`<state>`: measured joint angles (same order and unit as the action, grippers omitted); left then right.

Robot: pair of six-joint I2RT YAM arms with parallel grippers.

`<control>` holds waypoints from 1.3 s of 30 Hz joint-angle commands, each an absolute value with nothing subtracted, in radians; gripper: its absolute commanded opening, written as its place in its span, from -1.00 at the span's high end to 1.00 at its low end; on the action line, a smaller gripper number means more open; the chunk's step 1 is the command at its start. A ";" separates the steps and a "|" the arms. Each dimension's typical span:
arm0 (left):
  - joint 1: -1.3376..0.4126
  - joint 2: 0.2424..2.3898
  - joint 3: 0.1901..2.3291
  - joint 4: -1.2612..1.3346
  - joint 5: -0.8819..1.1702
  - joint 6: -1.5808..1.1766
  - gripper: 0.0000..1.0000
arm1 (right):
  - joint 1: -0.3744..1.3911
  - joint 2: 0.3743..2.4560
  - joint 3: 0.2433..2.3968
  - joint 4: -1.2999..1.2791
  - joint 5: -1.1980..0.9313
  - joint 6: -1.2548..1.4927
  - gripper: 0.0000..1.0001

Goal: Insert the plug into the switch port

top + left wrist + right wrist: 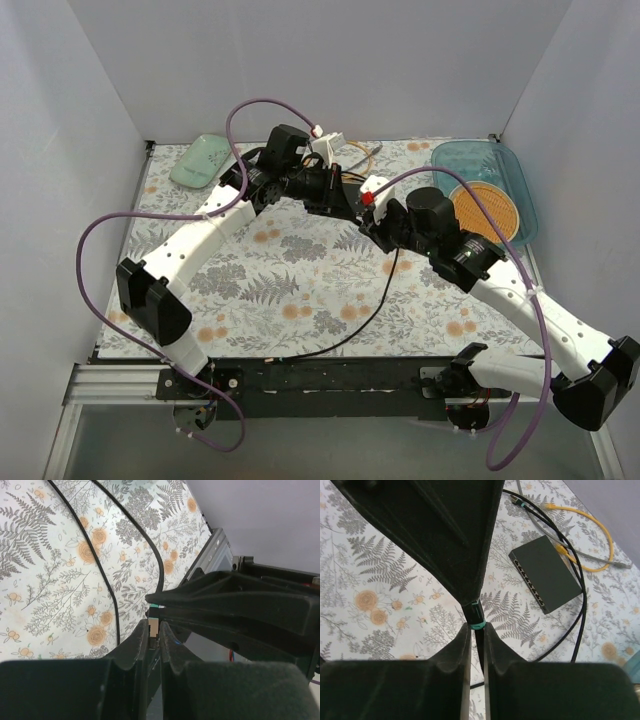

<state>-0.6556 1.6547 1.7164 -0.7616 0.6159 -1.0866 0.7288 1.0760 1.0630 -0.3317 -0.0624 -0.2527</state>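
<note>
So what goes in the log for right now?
left pincer: shut on plug | right pincer: shut on cable | switch: lying apart | plug: not in

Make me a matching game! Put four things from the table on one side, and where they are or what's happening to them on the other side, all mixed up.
Things:
1. switch
2. black cable
3. tray
4. green pad

Clues:
A. lies at the far left of the table
B. holds an orange disc
C. pinched by the left gripper and the right gripper
D. lies flat with a yellow cable beside it

Pairs: 1-D, 2-C, 3-B, 4-A
</note>
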 commanded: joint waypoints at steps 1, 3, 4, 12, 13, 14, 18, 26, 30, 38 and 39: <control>-0.655 1.585 1.701 -0.753 0.652 -1.095 1.00 | 0.733 1.077 1.057 -0.255 -0.021 -0.233 0.88; -0.655 1.583 1.698 -0.753 0.649 -1.092 1.00 | 0.735 1.074 1.052 -0.247 -0.018 -0.229 0.97; -0.655 1.583 1.692 -0.750 0.646 -1.088 0.66 | 0.732 1.072 1.049 -0.242 -0.015 -0.222 0.97; -0.556 1.552 1.557 -0.595 0.285 -1.094 -0.96 | 0.645 1.199 0.994 -0.182 0.083 -0.008 0.97; -0.522 1.598 1.549 -0.582 0.294 -1.103 -0.96 | 0.579 1.227 0.999 -0.193 0.033 0.023 0.97; -0.491 1.626 1.551 -0.568 0.299 -1.130 -0.97 | 0.545 1.274 0.991 -0.180 -0.127 0.053 0.97; -0.390 1.776 1.580 -0.496 0.336 -1.121 -0.96 | 0.437 1.319 0.891 -0.009 -0.328 0.123 0.97; -0.376 2.144 1.853 -0.400 0.324 -1.114 -0.96 | 0.402 1.526 1.058 -0.090 0.021 0.153 0.97; -0.376 2.318 1.995 -0.351 0.344 -1.100 -0.97 | 0.371 1.632 1.132 -0.092 0.057 0.153 0.97; -0.376 2.447 2.075 -0.224 0.409 -1.061 -0.96 | 0.282 1.819 1.210 -0.029 -0.133 0.198 0.97; -0.376 2.453 2.074 -0.207 0.422 -1.063 -0.96 | 0.282 1.830 1.221 -0.023 -0.147 0.201 0.97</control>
